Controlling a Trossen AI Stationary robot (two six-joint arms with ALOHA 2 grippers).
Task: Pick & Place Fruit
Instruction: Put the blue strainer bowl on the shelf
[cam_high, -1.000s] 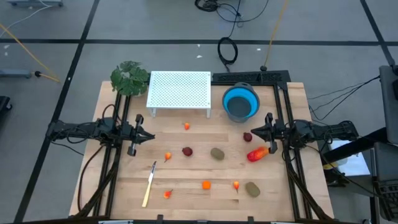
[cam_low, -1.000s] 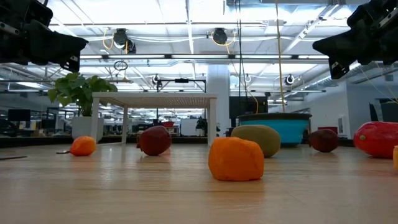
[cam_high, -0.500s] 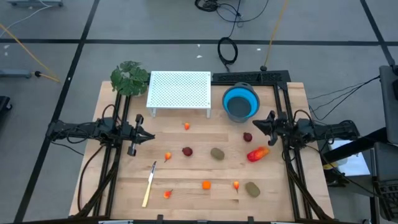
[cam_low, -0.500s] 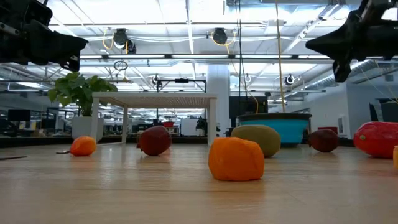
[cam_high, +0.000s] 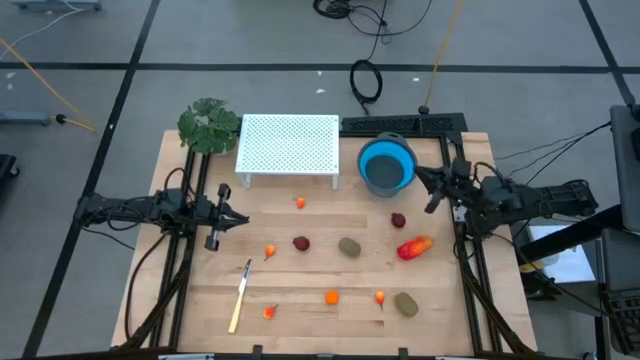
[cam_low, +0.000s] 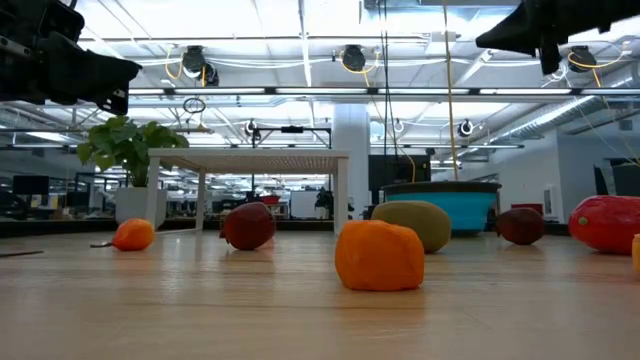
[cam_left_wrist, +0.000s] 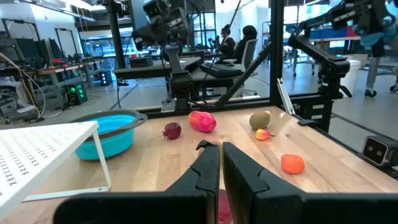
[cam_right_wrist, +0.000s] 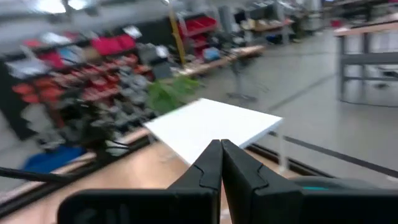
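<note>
The right end effector (cam_high: 428, 191), clenched and empty, hangs at right of frame beside the blue bowl (cam_high: 387, 165). The fruit (cam_high: 414, 246) lies below it on the worktop (cam_high: 310, 225). The left end effector (cam_high: 238, 218) is clenched too.

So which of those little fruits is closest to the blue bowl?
The dark red round fruit just below the blue bowl, beside the larger red-orange piece. The other dark red one lies farther left.

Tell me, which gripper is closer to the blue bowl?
Right. The right gripper hangs just beside the blue bowl, while the left gripper waits far across the table.
</note>
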